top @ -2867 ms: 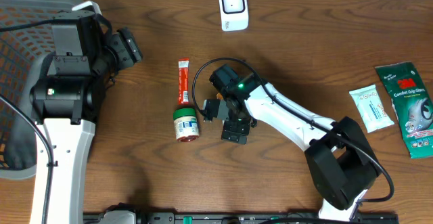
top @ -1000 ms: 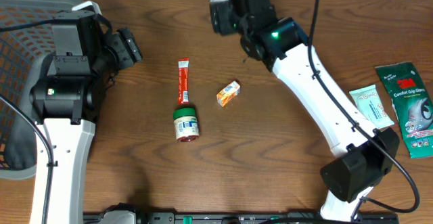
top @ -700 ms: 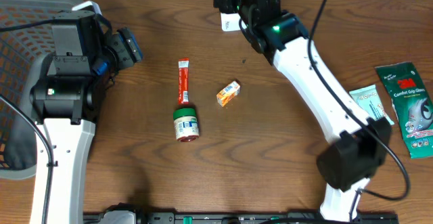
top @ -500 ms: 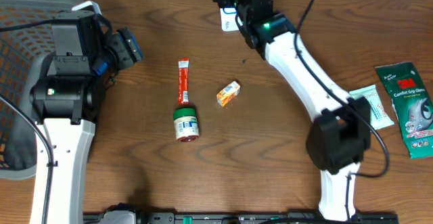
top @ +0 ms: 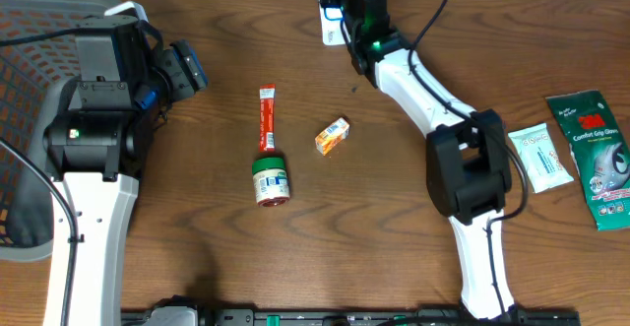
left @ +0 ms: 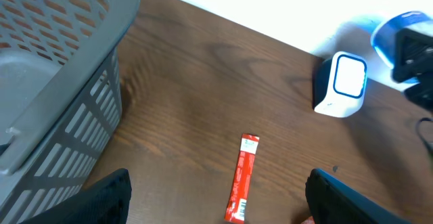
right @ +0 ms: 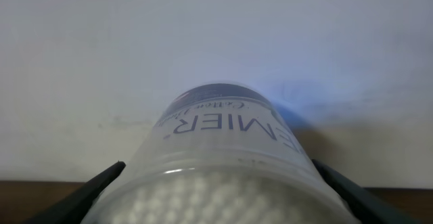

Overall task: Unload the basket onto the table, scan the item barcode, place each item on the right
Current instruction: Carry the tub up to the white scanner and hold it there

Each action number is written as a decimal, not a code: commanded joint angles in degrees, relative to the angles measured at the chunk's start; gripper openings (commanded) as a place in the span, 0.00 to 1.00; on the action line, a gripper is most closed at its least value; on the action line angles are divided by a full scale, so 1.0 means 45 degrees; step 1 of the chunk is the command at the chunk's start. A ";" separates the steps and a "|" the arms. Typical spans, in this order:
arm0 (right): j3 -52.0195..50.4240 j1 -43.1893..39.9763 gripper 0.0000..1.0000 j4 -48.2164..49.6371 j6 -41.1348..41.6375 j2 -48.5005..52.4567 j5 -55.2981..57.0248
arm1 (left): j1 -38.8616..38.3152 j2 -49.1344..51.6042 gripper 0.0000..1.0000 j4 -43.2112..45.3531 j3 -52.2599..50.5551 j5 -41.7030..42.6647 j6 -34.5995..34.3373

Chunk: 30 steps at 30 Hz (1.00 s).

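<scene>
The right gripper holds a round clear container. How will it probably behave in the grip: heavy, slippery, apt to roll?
The container seems filled with white cotton swabs, so it is probably light for its size. Its wall looks round and smooth, so it might turn or slip in the right gripper. Laid on its side, it would likely roll.

"EMIER" in bold capitals shows across the clear tub (right: pixel 230 156), held up just beside the scanner (left: pixel 340 85). A thin script line sits above it, too fine to read. Well to the scanner's right, the green packet (top: pixel 596 159) reads "3M Comfort Grip Gloves".
</scene>
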 commanded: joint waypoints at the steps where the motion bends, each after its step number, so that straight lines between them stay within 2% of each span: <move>1: 0.0199 -0.0039 0.49 0.0325 0.0175 0.0559 0.0087 | 0.0053 0.0015 0.82 -0.0039 0.0068 0.0019 0.0165; 12: 0.0199 -0.0112 0.52 0.0724 0.0165 0.1146 0.0131 | 0.0053 0.0015 0.82 -0.0039 0.0068 0.0019 0.0165; 30: 0.0199 -0.0257 0.51 0.0563 0.0325 0.1146 0.0131 | 0.0053 0.0015 0.82 -0.0039 0.0068 0.0019 0.0165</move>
